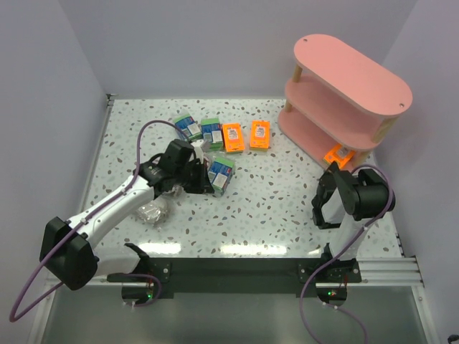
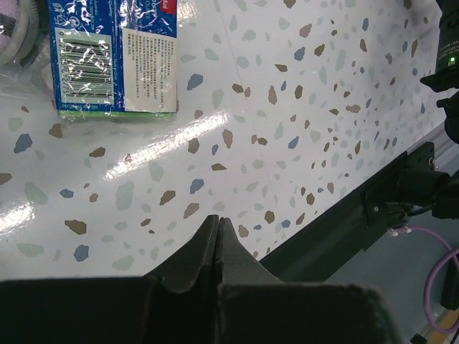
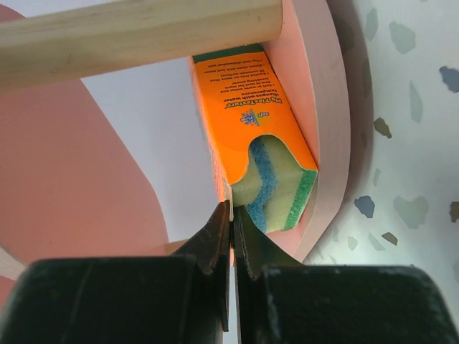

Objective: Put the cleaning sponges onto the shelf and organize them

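At the bottom board of the shelf (image 1: 351, 93), the right claw (image 3: 231, 215), closed and empty, sits at the orange pack (image 3: 251, 136); it should push straight inward, clear of the wooden post (image 3: 136, 32)

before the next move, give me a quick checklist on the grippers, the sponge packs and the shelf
1. Left gripper shut and empty: ok
2. Right gripper shut at the orange pack; whether it pinches the wrap: cannot tell
3. That pack lies on the bottom board of the shelf: ok, though near the edge
4. Two more orange packs shelved: not ok, both on the table
5. Three green-and-blue packs shelved: not ok, all on the table
6. Shelf upright: ok
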Tool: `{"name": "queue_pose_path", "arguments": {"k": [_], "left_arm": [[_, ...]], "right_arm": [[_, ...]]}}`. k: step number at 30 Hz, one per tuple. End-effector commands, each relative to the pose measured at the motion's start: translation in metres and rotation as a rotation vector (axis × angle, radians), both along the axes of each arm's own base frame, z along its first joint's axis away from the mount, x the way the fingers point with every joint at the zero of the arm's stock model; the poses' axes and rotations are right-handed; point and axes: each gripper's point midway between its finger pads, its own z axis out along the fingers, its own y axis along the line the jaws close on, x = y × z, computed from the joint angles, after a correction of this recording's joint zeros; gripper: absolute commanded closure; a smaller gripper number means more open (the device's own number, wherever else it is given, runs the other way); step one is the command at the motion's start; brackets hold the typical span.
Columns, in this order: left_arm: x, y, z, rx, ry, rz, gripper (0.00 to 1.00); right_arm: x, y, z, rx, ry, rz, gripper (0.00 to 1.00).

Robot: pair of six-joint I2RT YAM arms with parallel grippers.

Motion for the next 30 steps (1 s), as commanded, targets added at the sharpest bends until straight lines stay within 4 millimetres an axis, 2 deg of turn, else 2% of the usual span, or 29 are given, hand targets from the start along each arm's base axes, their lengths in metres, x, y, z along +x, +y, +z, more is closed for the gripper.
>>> {"name": "queue_pose_path", "arguments": {"k": [1,6,7,11,21,29,30], "left_arm": [[0.007,-0.006,0.013,-0.043,-0.017,0.009,1.00],[0.005,-0.005,0.013,-0.049,-0.017,0.012,1.00],[0.004,-0.005,0.013,-0.048,-0.016,0.010,1.00],[0.004,-0.005,0.012,-0.050,-0.016,0.009,1.00],[0.000,-0.002,0.007,-0.048,-0.019,0.012,1.00],[-0.001,-0.001,0.009,-0.066,-0.030,0.024,1.00],[-0.001,-0.001,0.008,-0.069,-0.031,0.026,1.00]], "right_arm": [[-0.017,-0.012,-0.008,-0.015,0.051,-0.046,1.00],[-0.019,-0.017,0.001,-0.021,0.054,-0.048,1.00],[-0.019,-0.018,-0.002,-0.025,0.076,-0.046,1.00],[-0.010,-0.019,0.005,-0.041,0.079,-0.023,0.99],[0.008,-0.020,-0.004,-0.066,0.100,0.037,0.73],[0.013,-0.004,0.023,-0.105,0.030,0.138,0.61],[0.012,-0.002,0.036,-0.112,0.003,0.147,0.55]]}}
